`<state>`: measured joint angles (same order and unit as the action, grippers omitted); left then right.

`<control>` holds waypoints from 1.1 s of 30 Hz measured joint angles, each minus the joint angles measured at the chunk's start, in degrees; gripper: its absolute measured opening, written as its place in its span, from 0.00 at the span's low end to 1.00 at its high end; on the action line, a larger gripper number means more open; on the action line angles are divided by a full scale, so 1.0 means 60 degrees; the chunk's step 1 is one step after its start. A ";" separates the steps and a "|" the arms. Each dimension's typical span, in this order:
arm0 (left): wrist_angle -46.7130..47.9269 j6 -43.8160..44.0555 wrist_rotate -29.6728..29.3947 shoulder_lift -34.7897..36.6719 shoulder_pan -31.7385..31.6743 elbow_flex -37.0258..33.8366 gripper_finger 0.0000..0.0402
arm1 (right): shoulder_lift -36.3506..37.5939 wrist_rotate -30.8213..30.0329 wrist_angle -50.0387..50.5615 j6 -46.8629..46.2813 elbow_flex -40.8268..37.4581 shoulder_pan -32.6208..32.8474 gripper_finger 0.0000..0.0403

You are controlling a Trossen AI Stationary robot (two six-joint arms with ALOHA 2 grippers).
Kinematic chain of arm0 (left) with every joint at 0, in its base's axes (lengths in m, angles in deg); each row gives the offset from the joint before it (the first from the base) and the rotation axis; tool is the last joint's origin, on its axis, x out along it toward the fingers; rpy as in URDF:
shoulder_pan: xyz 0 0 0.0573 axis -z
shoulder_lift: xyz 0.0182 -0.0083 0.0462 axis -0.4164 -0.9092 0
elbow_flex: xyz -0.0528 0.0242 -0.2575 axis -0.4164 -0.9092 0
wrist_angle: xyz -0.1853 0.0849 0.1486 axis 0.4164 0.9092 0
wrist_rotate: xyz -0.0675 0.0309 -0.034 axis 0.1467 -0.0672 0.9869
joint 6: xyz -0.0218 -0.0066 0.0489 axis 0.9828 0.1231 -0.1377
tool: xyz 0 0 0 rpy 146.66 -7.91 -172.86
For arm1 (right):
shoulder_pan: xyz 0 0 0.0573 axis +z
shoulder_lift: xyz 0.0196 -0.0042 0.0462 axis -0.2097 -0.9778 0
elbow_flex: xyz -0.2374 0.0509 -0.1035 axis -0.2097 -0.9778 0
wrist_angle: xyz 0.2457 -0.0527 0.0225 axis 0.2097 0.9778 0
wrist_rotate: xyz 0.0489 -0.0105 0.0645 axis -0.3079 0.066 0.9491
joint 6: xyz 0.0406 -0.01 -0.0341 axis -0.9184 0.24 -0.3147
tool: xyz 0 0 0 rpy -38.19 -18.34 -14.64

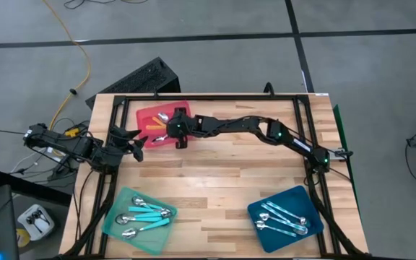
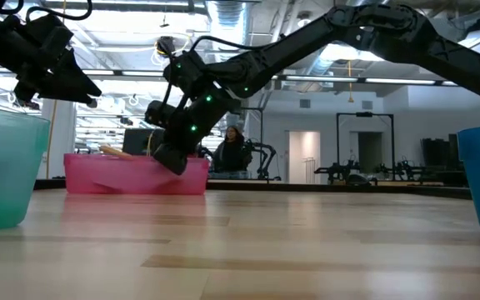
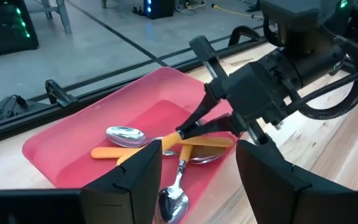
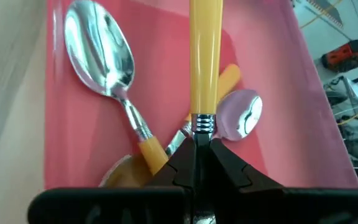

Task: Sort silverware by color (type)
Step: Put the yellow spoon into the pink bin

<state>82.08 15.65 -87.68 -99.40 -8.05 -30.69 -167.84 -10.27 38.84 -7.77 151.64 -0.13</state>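
Note:
The red tray (image 1: pixel 147 115) stands at the table's far left and holds several orange-handled spoons (image 3: pixel 124 134). My right gripper (image 4: pixel 197 144) reaches into it from the table's right and is shut on one orange-handled spoon (image 4: pixel 205 56). Three other spoons lie on the tray floor, bowls up (image 4: pixel 101 50). My left gripper (image 3: pixel 197 180) hovers open just off the tray's left side (image 1: pixel 134 137), with nothing between its fingers. Turquoise-handled spoons (image 1: pixel 146 214) lie in the mint-green tray (image 1: pixel 118 206). Pale blue ones (image 1: pixel 284 217) lie in the dark-blue tray (image 1: pixel 305 198). My right gripper pinches the orange-handled spoon between its two fingers at the neck, just behind the ribbed metal collar (image 4: pixel 202 124). The fingers slant down from the table's right and lie along the spoon. The handle (image 4: pixel 205 74) sticks out ahead of them over the tray; the bowl is hidden under the fingers.
A black frame (image 1: pixel 208 99) runs around the table top. The wood in the middle (image 1: pixel 215 180), between the three trays, is bare. A person (image 2: pixel 233 150) sits in the room beyond the far edge.

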 joint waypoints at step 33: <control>0.0019 -0.0004 -0.0128 0.0000 0.0004 0.0000 0.47 | -0.0142 -0.0161 0.0541 0.2120 0.0335 0.0041 0.11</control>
<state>82.19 15.63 -88.45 -99.39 -8.03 -30.69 -168.69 -11.24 42.08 4.96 153.65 0.12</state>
